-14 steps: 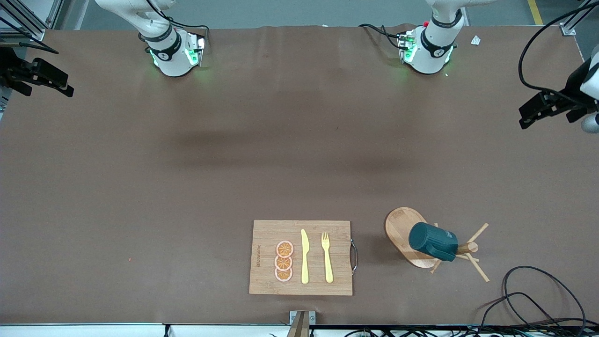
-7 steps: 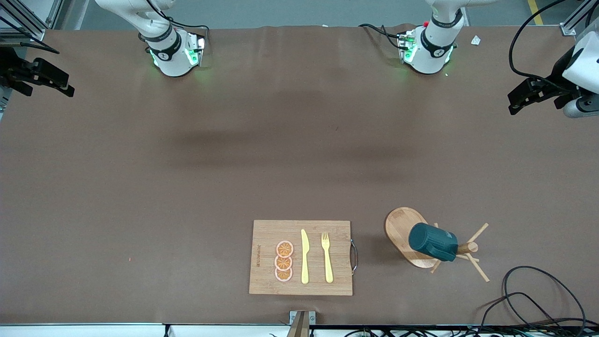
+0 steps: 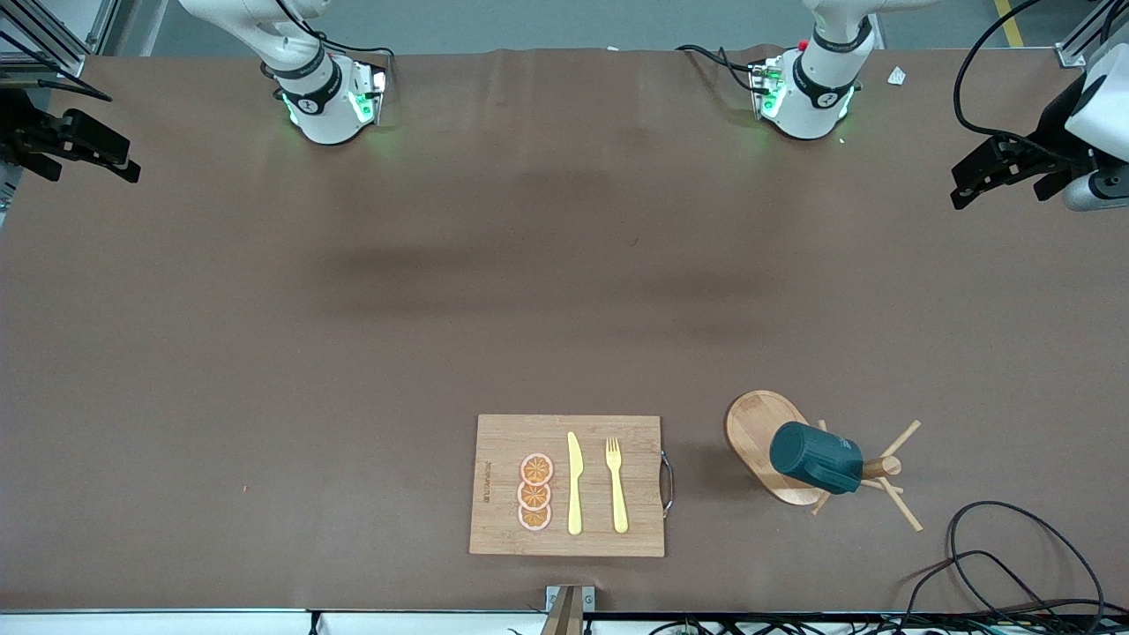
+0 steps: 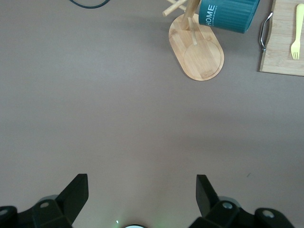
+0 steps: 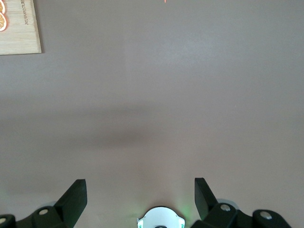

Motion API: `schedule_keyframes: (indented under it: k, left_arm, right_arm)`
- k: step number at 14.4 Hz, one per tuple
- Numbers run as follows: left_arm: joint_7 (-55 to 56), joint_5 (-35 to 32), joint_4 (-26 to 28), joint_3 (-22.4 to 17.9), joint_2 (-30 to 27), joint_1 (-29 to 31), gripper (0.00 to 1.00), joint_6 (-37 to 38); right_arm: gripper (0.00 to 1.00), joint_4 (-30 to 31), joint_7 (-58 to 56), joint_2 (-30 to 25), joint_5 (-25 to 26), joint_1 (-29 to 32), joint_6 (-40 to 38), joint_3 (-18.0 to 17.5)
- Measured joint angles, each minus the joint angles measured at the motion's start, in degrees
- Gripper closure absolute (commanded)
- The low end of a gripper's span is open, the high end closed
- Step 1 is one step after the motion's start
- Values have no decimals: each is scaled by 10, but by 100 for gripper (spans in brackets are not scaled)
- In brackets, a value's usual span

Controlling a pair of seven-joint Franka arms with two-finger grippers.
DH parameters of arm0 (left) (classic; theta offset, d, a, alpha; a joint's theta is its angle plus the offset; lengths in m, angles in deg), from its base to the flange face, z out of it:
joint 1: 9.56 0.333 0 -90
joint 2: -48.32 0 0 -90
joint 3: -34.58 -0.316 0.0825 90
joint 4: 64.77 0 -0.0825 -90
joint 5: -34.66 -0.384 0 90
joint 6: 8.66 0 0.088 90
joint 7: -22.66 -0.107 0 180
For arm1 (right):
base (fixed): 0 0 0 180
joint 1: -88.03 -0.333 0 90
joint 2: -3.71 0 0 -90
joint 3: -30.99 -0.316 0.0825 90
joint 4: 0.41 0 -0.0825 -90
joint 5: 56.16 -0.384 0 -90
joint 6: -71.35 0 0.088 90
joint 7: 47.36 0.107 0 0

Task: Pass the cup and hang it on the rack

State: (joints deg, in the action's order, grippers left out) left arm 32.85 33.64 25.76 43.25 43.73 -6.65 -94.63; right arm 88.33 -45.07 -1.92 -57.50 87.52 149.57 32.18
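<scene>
The dark teal cup hangs tilted on a peg of the wooden rack, near the front camera toward the left arm's end of the table. The left wrist view shows the cup and the rack's oval base well ahead of the fingers. My left gripper hovers open over that end's table edge, far from the rack, with nothing between its fingers. My right gripper waits open and empty over the table's other end, and its fingers frame only bare table.
A bamboo cutting board lies near the front edge beside the rack, carrying orange slices, a yellow knife and a yellow fork. Black cables loop at the front corner near the rack.
My left gripper has drifted toward the robots' side of the table and slightly inward, staying open. The right arm, cup and rack have not moved.
</scene>
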Motion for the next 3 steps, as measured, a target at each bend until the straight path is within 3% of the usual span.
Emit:
schedule_keyframes:
  k: [3]
  left_arm:
    - [0,0,-1,1,0,-1,0,0]
  right_arm:
    - [0,0,0,0,0,0,0,0]
